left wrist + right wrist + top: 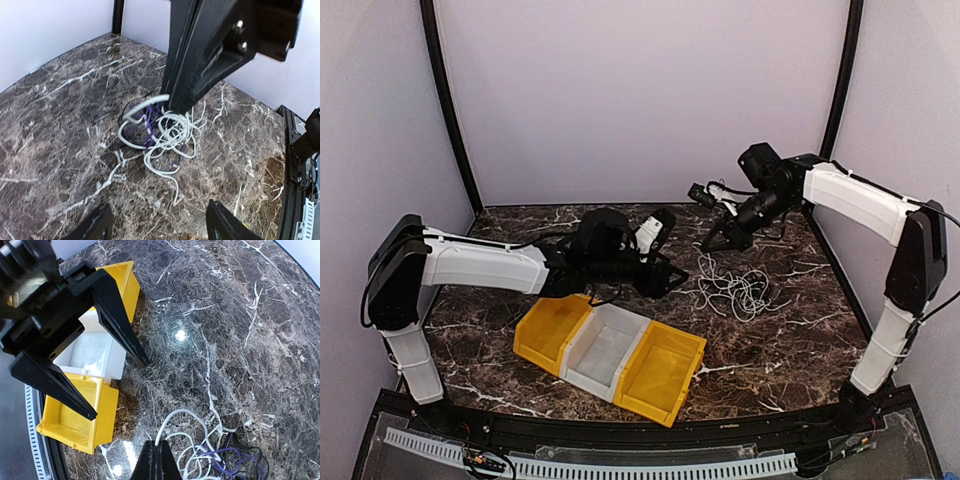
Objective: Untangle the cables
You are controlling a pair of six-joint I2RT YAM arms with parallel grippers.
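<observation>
Right gripper tight on the cables; left gripper wide, empty.

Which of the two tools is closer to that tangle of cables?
Right. The right tool is closed on the top of the cables; the left tool, open, sits off to one side, apart.

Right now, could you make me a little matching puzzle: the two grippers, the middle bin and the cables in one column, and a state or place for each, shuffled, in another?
Things:
1. left gripper
2. right gripper
3. middle bin
4. cables

States and places:
A. heaped in a tangle on the table
B. wide open
C. white and empty
D. shut on one strand of the tangle

Pairs: 1-B, 2-D, 3-C, 4-A.
</observation>
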